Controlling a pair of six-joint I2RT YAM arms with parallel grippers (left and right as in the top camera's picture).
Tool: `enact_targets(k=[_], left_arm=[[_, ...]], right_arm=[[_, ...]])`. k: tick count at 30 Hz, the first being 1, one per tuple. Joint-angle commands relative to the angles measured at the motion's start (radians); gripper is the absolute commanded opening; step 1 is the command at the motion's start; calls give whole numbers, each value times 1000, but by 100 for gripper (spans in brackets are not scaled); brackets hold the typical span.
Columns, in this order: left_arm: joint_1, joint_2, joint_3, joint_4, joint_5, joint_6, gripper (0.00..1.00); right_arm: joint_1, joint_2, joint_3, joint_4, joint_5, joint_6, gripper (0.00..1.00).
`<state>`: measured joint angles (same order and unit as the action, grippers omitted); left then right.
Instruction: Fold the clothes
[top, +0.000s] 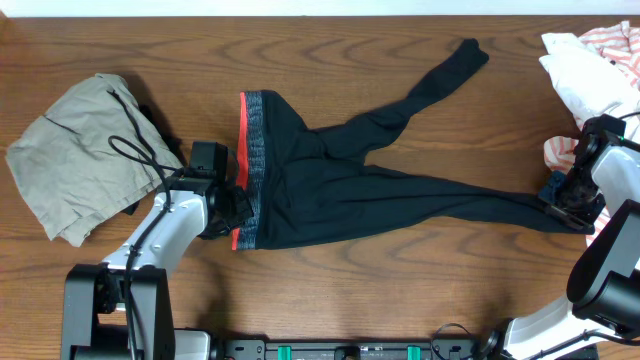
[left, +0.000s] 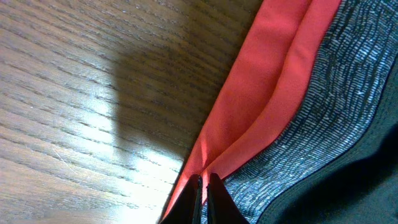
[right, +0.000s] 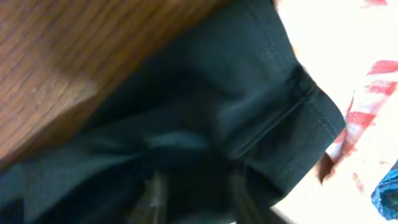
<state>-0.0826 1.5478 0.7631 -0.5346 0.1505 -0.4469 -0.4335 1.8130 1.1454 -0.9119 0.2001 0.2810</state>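
Far left in the overhead view, a khaki drawstring garment (top: 85, 150) lies crumpled on the tabletop (top: 400, 290), apart from the work. Just right of it the left pincer (top: 236, 205) sits at the lower end of the waistband (top: 252, 165), and its wrist view shows it pressed together with the red edge (left: 249, 106) caught in its tip. From there the leggings (top: 330, 190) stretch rightward across the middle of the frame, their long axis running left to right. The waistband is at centre left. The upper leg (top: 440, 75) angles to the upper right, loose and unheld, and the lower leg (top: 480, 205) runs toward the right edge. The right pincer (top: 563, 198) is at that lower leg's cuff. Its wrist view is blurred: dark fabric bunches in front of it, but whether it is clamped I cannot tell. In the upper right corner lie white and red-striped garments (top: 590, 60), just beside that arm. Each arm is at one end, so the fold likely turns on bringing cuff toward waistband along that axis. The stray upper leg lies nearer the right arm.
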Motion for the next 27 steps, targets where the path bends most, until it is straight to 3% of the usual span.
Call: enact_targets(k=[1, 10, 11, 12, 15, 17, 21, 27], left_arm=[[-2, 3, -8, -1, -5, 10, 6], [-2, 3, -8, -2, -5, 10, 6], [-2, 3, -8, -2, -5, 10, 6], [-2, 3, -8, -2, -5, 10, 6], [-2, 3, -8, -2, -5, 10, 6], [-2, 3, -8, -2, -5, 10, 6], [-2, 3, -8, -1, -5, 10, 6], [-2, 3, -8, -1, -5, 10, 6]], right_arm=[[-6, 5, -7, 11, 1, 14, 1], [-6, 5, -6, 5, -44, 14, 2], [-6, 5, -6, -4, -54, 14, 11], [-6, 5, -6, -16, -68, 14, 27], [-7, 5, -6, -69, -81, 58, 56], [-8, 5, -7, -97, -81, 75, 67], [-9, 5, -7, -119, -89, 92, 68], [-8, 5, -7, -97, -89, 93, 61]])
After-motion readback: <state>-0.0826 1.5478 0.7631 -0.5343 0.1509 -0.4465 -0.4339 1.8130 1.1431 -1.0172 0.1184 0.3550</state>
